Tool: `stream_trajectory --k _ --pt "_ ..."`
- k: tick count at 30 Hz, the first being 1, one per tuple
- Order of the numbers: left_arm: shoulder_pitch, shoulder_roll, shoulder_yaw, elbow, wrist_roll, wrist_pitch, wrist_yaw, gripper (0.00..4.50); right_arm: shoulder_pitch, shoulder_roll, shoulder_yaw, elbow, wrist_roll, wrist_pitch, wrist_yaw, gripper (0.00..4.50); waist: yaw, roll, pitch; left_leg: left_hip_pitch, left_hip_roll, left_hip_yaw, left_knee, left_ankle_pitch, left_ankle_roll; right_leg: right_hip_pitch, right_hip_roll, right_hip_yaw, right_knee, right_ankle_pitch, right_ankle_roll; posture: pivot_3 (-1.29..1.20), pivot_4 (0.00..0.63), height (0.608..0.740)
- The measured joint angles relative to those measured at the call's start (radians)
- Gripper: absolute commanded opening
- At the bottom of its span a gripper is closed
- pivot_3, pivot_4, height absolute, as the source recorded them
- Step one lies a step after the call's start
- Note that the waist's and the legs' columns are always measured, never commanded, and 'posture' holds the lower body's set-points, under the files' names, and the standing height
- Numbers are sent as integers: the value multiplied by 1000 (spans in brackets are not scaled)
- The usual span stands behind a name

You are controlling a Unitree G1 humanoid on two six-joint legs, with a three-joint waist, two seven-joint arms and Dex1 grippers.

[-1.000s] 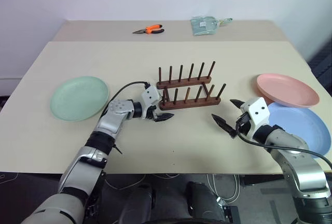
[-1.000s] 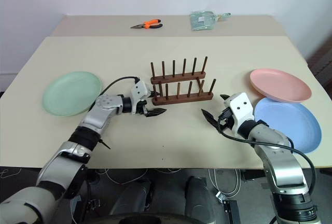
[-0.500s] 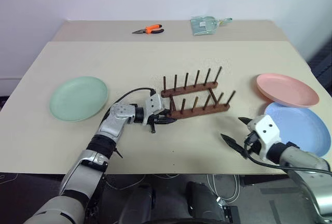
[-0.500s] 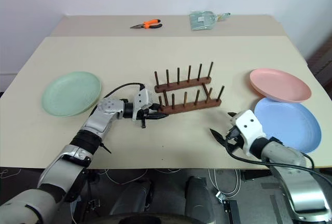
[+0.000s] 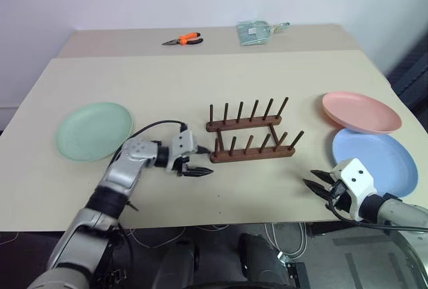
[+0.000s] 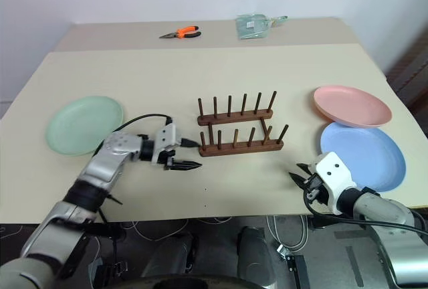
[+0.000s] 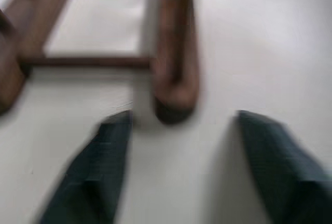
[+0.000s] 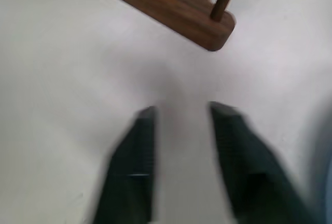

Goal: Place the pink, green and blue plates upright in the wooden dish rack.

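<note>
Progress: none yet, judging by the layout. Wooden dish rack (image 5: 251, 135) at mid-table, upright, every peg bare, no plate in any slot.

Plates, all three flat on the table (image 5: 167, 81):
- green plate (image 5: 92, 130) well to the left of the rack, alone.
- pink plate (image 5: 361, 111) to the right of the rack, far side.
- blue plate (image 5: 374, 158) just nearer than the pink one, rims touching or overlapping; cannot tell which.

Left gripper (image 5: 204, 162) low over the table, just beside the rack's left end, pointing at the near base bar; fingers spread, nothing between them, clear of the wood in the left wrist view.

Right gripper (image 5: 314, 187) near the front edge, just beside the blue plate's rim; fingers only narrowly apart, empty, not on the plate.

Left to do: all of it. Pick up, tip on edge and slot between pegs, three times over. Blue plate likely first for the right arm, green for the left.

Far end: orange-handled pliers (image 5: 182, 39) and a clear packet (image 5: 257, 33), no part in the job.
</note>
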Motion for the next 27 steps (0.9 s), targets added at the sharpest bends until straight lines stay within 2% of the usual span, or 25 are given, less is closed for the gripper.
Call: stream_trajectory --k 1,3,7,13,17,22,23,24,27 --pt "28 11 3 -48 -13 40 2 1107 -10 1 17 0 -3 0 -1 0 3 1 0 0 0 0 0 0 0 1 0 0 0 0 0 0 150 740" --pt "78 -2 7 -138 -28 117 39 1107 -50 13 63 8 -22 -1 -15 0 8 1 -1 0 0 0 1 0 0 2 -1 0 -1 -1 0 0 150 740" --pt "106 -108 -36 -208 -22 196 155 1107 -160 62 165 82 -91 -5 -73 0 34 1 -1 -4 -2 -2 5 0 0 2 -3 -1 -2 -1 0 0 150 740" --pt "0 -301 -106 -47 151 104 486 1107 -363 148 278 285 -235 -67 -207 0 32 -1 -2 -2 -4 -2 9 0 0 5 -2 -1 0 0 -1 0 150 740" --pt "-67 -352 -77 73 164 74 614 1107 -482 194 297 431 -286 -107 -265 0 27 -1 -2 1 -3 -1 9 0 0 6 -1 -1 1 0 0 0 150 740" --pt "-110 -359 -64 149 167 33 669 1107 -546 199 309 519 -314 -153 -276 0 27 -1 -3 1 -3 -1 8 0 0 6 -1 -1 1 2 3 0 150 740" --pt "-110 -358 -63 152 167 28 670 1053 -547 196 307 520 -313 -157 -269 507 27 -1 -3 1 -3 -1 8 0 0 6 -1 -1 1 2 3 0 150 740" --pt "-110 -355 -62 152 167 26 670 1053 -547 193 303 520 -311 -159 -262 763 27 -1 -3 1 -3 -1 8 0 0 5 -1 -1 1 2 3 0 150 740" --pt "-87 -330 -60 116 163 11 645 1053 -509 102 279 479 -324 -181 -233 2134 27 1 -2 0 -3 -1 7 0 1 4 -2 -1 1 2 3 0 150 740"
